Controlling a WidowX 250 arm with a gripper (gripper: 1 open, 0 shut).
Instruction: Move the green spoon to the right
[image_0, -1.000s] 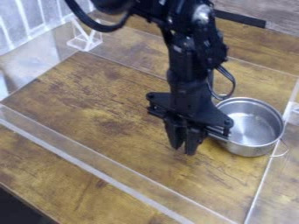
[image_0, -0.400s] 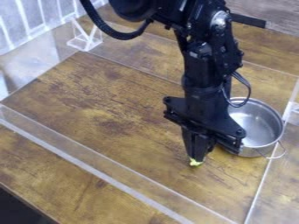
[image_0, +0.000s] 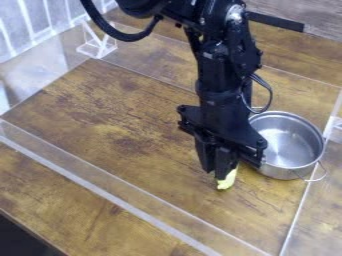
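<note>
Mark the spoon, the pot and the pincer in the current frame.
spoon (image_0: 226, 180), camera view, yellow-green end showing below the fingertips.
pot (image_0: 305, 165), camera view, right rim.
pincer (image_0: 219, 171), camera view, between the fingertips.

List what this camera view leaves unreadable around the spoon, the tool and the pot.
- Green spoon: only its lower end shows; the tool covers the rest, so its full shape is hidden.
- Tool: blurred and dark, so whether it pinches the spoon or just touches it cannot be told.
- Steel pot: its left rim is hidden behind the arm; the handle at lower right is too small to read.
</note>
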